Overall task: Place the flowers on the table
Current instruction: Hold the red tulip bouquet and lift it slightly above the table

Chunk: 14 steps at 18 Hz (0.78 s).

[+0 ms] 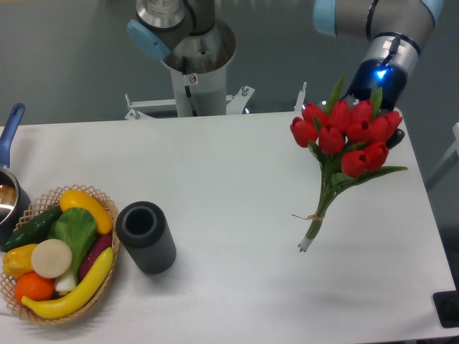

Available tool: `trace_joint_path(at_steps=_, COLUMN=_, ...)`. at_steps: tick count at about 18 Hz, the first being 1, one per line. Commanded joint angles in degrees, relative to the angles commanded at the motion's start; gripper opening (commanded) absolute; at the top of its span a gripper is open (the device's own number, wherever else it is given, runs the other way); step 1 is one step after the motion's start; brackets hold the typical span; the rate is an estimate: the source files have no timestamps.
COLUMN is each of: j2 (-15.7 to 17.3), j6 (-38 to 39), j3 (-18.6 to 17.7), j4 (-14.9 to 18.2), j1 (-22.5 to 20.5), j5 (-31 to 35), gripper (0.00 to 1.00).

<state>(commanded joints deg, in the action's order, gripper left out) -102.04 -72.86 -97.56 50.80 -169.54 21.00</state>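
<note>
The flowers (347,136), a bunch of red tulips with green leaves and tied stems, hang tilted over the right part of the white table (237,186). The blooms are up at the far right and the stem ends (306,242) point down-left, well above the tabletop. The stems do not touch it. My gripper (393,135) comes down from the upper right behind the blooms, which hide most of it. It appears shut on the bunch just below the flower heads.
A dark grey cylindrical vase (146,236) stands left of centre near the front. A wicker basket (57,261) of vegetables and fruit sits at the front left. A pot with a blue handle (10,179) is at the left edge. The robot base (193,64) stands behind the table.
</note>
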Motion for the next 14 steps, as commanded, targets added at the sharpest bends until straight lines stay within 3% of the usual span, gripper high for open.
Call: trace_joint_path(at_steps=14, j2=3.34, j6=1.49, j3=-0.44, j4=0.62, j1=0.62, j5=14.49, gripper=0.37)
